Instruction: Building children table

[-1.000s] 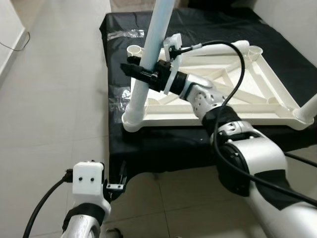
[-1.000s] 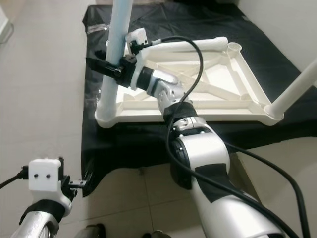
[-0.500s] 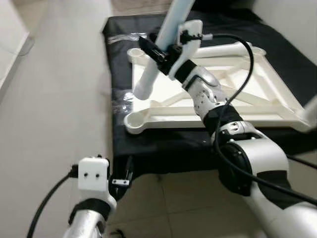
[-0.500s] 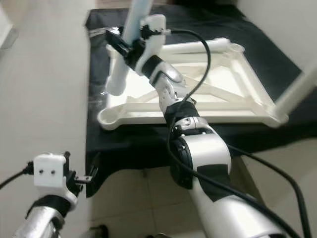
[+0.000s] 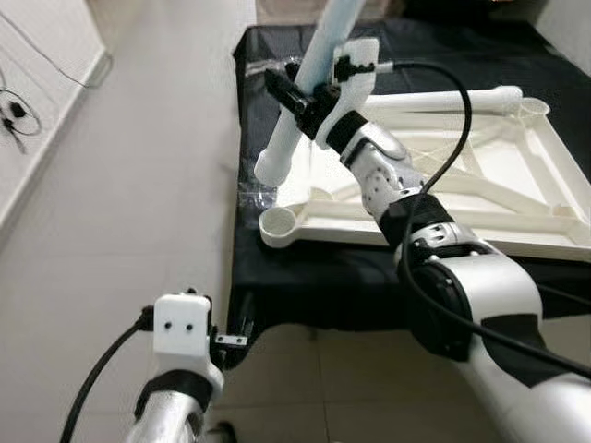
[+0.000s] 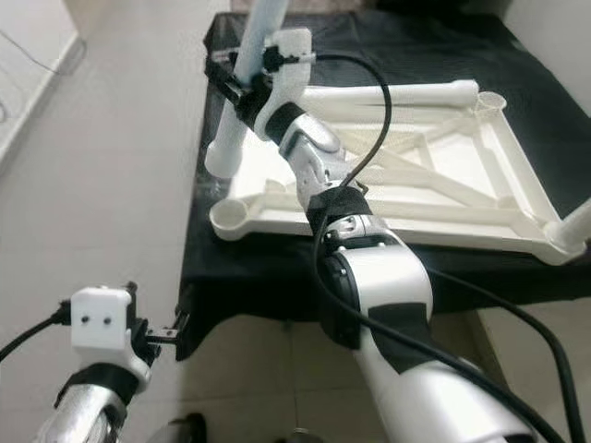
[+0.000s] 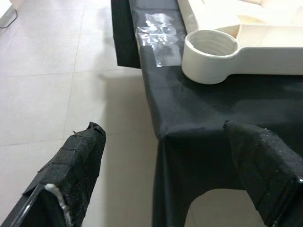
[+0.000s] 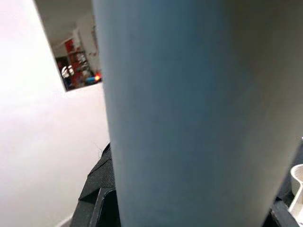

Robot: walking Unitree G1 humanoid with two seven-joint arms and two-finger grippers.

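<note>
Tabletop (image 5: 480, 198) on cloth (image 5: 305, 277); leg (image 5: 300, 111) above near-left socket (image 5: 277, 224).

Table leg (image 5: 305, 88) top beyond frame

A pale blue table leg (image 8: 189, 113) looms close before a white wall (image 8: 42, 142).

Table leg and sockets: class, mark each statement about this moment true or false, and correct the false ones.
1. The right gripper is shut on the pale blue table leg. True.
2. The leg's lower end sits inside the near corner socket. False: it hangs above and beside the socket, tilted.
3. The upturned tabletop lies on a black cloth. True.
4. The left gripper holds a second leg. False: it is open, holding nothing.
</note>
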